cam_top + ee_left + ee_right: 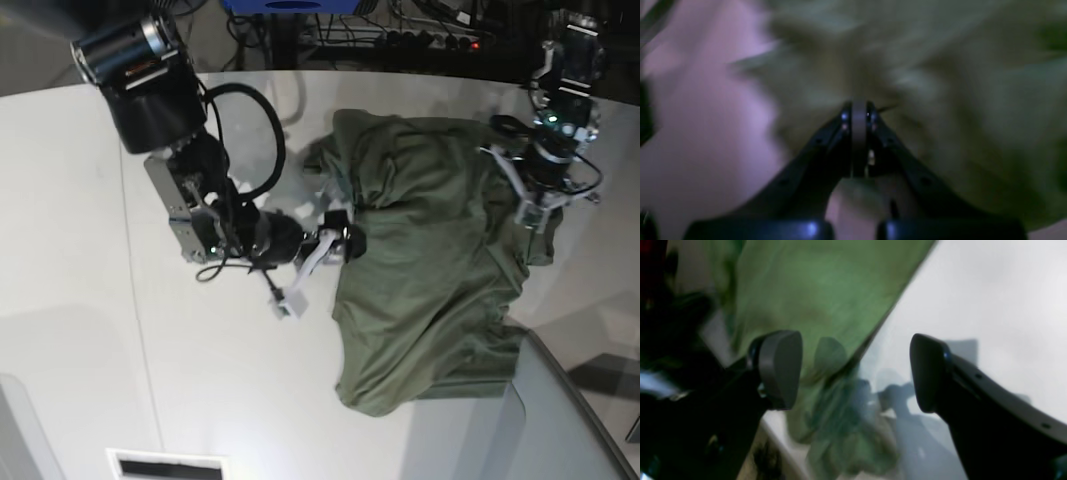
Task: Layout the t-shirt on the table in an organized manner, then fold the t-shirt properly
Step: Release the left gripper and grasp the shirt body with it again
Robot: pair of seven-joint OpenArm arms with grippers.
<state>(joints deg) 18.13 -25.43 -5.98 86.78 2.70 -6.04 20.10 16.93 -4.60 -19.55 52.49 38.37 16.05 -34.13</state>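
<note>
Rumpled olive-green cotton t-shirt (430, 260) on white smooth surface (90, 330). Left jaws (858, 110) clamped on fabric at 3 o'clock; right jaws (855, 370) wide apart, empty, 9 o'clock edge.

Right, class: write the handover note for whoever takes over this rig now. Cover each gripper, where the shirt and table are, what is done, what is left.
Left gripper: jaws shut on the shirt, at its edge on the base view's right.
Right gripper: jaws open, holding nothing, at the shirt's other edge.
Shirt: on the table, bunched and wrinkled, partly spread between the arms.
Done: shirt roughly opened out.
Left: flatten it and square it up, then all the folding.
</note>
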